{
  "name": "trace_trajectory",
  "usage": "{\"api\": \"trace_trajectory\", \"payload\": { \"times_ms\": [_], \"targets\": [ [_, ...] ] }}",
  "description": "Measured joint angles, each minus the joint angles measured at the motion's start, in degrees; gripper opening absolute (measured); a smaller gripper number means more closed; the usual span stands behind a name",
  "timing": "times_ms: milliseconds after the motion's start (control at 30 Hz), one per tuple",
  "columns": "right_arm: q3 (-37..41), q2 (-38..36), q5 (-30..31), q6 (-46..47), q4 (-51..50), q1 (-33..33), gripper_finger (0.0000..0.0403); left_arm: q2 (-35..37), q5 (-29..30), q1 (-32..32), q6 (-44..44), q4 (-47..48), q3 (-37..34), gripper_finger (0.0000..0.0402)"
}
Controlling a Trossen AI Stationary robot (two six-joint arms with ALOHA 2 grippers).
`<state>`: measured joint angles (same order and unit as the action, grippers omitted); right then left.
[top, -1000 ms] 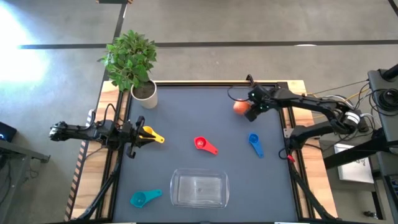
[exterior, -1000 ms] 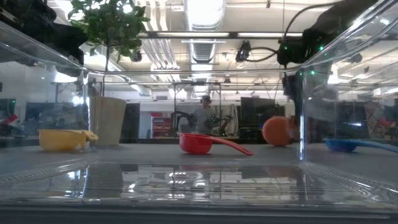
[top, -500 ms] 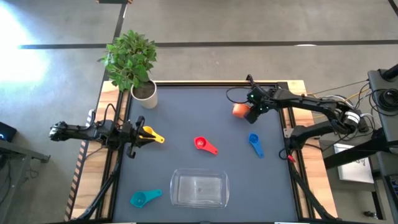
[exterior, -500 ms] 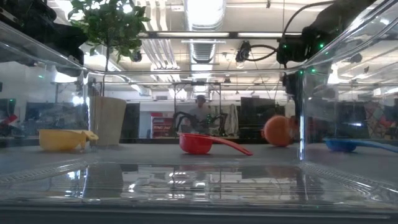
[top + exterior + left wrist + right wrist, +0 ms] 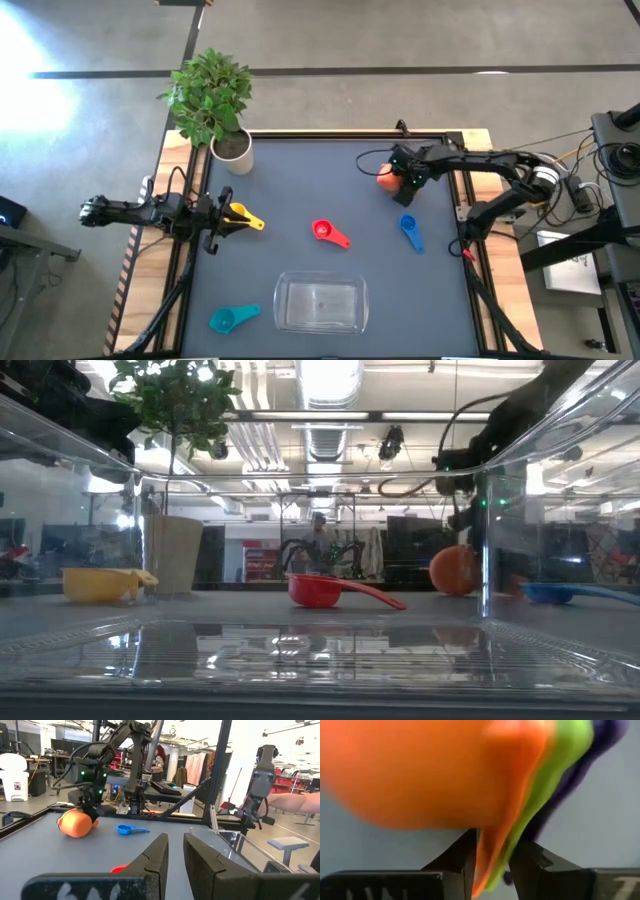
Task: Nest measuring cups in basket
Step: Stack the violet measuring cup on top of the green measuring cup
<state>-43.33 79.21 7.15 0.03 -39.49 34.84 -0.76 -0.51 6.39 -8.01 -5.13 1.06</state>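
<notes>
Dark counter (image 5: 300, 190) fills the middle of the high view, with the clear basket (image 5: 320, 305) at lower centre, empty as far as I see. My right hand (image 5: 403, 176), upper right, is closing on the stacked handles of the orange cup (image 5: 385, 180) with green and purple nested behind. Light, stiff, slick plastic, I judge; handles are the hold. Left hand (image 5: 218, 220) waits nearly closed, empty, beside the yellow cup (image 5: 240, 214). Red cup (image 5: 322, 231), blue cup (image 5: 407, 226), teal cup (image 5: 223, 320) and plant pot (image 5: 232, 150) flank the route.

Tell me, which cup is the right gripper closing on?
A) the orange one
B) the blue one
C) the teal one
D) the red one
A: the right gripper is closing on the orange cup near the table's far edge, its fingers around the handle; the red cup, teal cup and blue cup lie free.
</notes>
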Motion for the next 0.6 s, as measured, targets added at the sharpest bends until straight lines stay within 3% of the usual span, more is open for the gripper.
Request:
{"api": "trace_trajectory", "payload": {
  "times_ms": [133, 267, 600],
  "targets": [
    [-0.02, 3.33, 0.48, -0.63, 1.31, 0.02, 0.0083, -0.02, 0.00, 0.00, -0.01, 0.02, 0.00, 0.0041],
    [-0.13, 4.31, 4.54, -0.14, 2.31, -1.12, 0.0023, -0.01, 0.02, 0.00, -0.01, 0.02, 0.00, 0.0041],
    [-0.52, 2.55, 33.01, 0.89, 5.13, -8.93, 0.0011, -0.02, 0.00, 0.00, 0.02, 0.00, 0.00, 0.0041]
  ]
}}
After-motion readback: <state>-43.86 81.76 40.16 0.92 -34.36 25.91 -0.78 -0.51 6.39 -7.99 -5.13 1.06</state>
